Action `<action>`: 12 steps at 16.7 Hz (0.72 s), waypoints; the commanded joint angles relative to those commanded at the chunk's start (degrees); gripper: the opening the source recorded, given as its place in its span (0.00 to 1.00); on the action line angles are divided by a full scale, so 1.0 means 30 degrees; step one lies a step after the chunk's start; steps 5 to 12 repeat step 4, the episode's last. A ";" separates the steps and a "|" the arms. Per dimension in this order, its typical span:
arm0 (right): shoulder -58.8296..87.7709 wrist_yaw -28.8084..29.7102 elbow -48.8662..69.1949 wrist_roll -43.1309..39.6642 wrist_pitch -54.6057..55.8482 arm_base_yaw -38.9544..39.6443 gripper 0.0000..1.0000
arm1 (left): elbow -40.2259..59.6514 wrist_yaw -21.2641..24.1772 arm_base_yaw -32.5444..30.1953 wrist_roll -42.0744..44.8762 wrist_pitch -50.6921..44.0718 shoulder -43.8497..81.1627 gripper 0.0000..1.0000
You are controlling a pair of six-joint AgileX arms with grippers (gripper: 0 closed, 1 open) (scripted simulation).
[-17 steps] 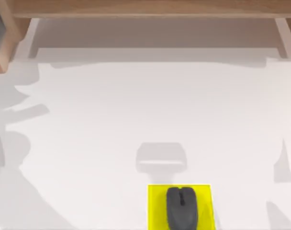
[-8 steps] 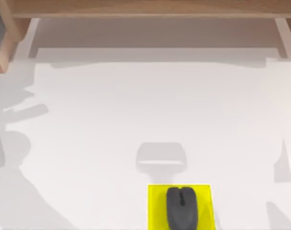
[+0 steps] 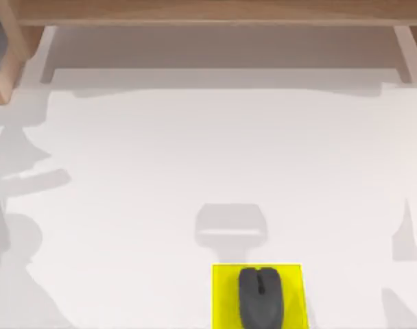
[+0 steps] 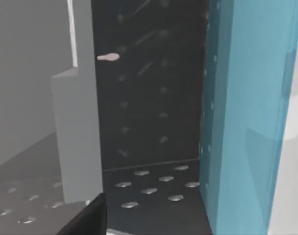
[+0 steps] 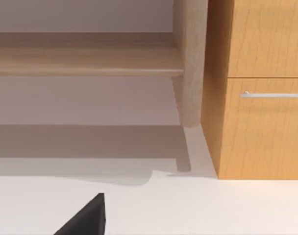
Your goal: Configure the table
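So the big white desk (image 3: 195, 157) is taking up nearly everything, plain and smooth. A yellow pad (image 3: 225, 295) is lying flat at the near edge, a bit right of centre, with a dark grey mouse (image 3: 260, 297) sitting on it. A wooden shelf frame (image 3: 208, 12) is standing along the far edge

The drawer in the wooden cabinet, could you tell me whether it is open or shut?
Shut: the drawer front sits flush with the wooden cabinet panel above it, its metal handle not pulled forward.

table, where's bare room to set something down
Most of the table is bare: the wide stretch between the wooden shelf at the back and the yellow pad at the front edge. The pad is taken by the mouse.
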 joint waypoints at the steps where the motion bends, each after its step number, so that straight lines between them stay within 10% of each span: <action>1: 0.0000 0.0000 0.0000 0.0000 0.0000 0.0000 1.00 | -0.0515 0.0162 0.0179 0.0075 0.0111 -0.0272 1.00; 12: 0.0000 0.0000 0.0000 0.0000 0.0000 0.0000 1.00 | -0.1235 0.0409 0.0455 0.0215 0.0225 -0.0510 1.00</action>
